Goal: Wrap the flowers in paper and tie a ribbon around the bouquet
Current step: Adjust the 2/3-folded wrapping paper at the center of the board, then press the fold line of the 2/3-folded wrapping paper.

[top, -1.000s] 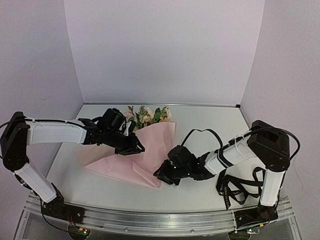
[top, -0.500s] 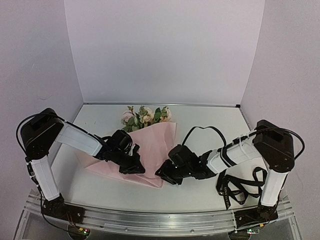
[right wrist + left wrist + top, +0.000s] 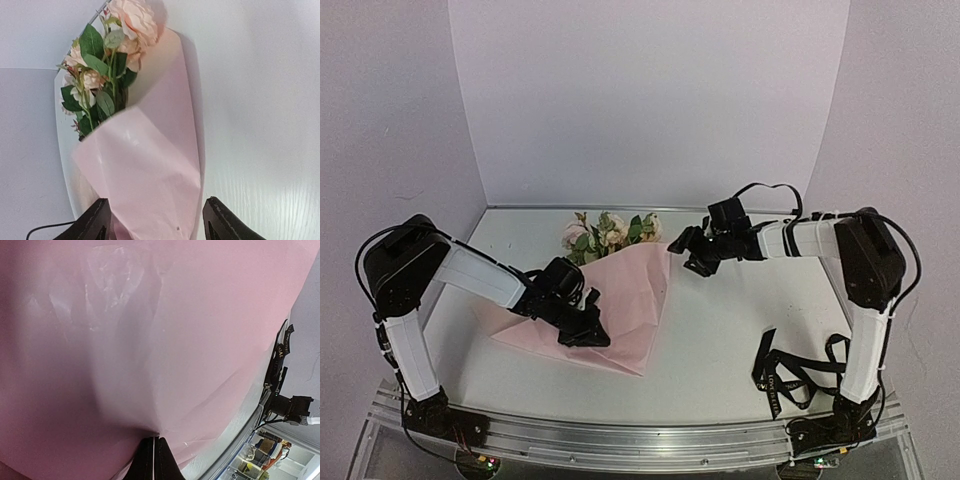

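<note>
In the lower middle of the top view, the left gripper is closed and pinches the pink paper. The paper lies folded over the flowers, whose blooms come out at its upper edge. The right gripper has its jaws apart and empty, just beside the paper's upper right corner. The black ribbon lies on the table at lower right, well apart from the paper.

The white table in front of me carries the pink paper left of centre, folded loosely over the flowers. Their blooms stick out past its far end, close to the table's far edge. At my near right the black ribbon lies in loose loops, well apart from the paper.
</note>
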### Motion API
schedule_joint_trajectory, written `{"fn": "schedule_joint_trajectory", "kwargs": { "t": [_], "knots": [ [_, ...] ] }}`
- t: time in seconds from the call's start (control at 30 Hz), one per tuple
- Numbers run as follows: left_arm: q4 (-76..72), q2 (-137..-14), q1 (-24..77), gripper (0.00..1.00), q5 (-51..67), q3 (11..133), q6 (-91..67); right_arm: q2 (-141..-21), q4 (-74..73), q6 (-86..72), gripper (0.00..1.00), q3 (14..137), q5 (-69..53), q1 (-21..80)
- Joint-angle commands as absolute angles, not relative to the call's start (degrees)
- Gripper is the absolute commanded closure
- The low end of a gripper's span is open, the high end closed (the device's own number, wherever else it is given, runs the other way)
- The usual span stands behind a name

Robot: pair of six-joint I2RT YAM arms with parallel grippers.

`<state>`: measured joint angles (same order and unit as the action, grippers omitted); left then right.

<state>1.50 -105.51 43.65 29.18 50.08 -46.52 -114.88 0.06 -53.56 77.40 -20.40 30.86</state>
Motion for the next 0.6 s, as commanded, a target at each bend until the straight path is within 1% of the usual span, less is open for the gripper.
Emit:
{"fn": "schedule_joint_trajectory", "kwargs": {
  "t": [0.0,0.07,0.13,0.27,0.3,0.37,0.47,0.5,0.57],
  "knots": [
    [7.76,-108.32,42.63,0.97,26.16,51.66,-45.19,-122.92,-4.2,-48.78,0.34,88.27,-25.26,29.69],
    [8.4,-108.53,42.5,0.97,26.08,52.12,-44.97,-124.93,-8.91,-46.76,0.31,92.84,-23.59,29.52],
    [8.81,-108.8,42.45,0.97,26.1,52.66,-44.63,-126.41,-11.22,-45.37,0.31,95.7,-22.11,29.09],
    [9.31,-109.57,42.15,0.97,26.56,53.25,-44.3,-127.88,-13.22,-42.85,0.34,98.49,-20.63,28.79],
    [9.4,-109.67,42.08,0.97,26.6,53.31,-44.21,-128.23,-13.34,-42.4,0.36,98.85,-20.77,28.77],
    [9.64,-109.77,42.02,0.97,26.68,53.37,-43.99,-129.2,-13.36,-42.17,0.44,99.28,-20.94,28.75],
    [9.94,-109.98,41.79,0.97,26.81,53.55,-43.63,-130.57,-13.32,-41.99,0.55,100.19,-21.19,28.77],
    [9.98,-110.06,41.73,0.97,26.82,53.55,-43.53,-131.03,-13.27,-41.87,0.57,100.48,-21.19,28.8],
    [9.93,-110.09,41.66,0.97,26.94,53.54,-43.54,-131.88,-13.26,-41.71,0.58,101.64,-21.15,28.75]
  ]
}}
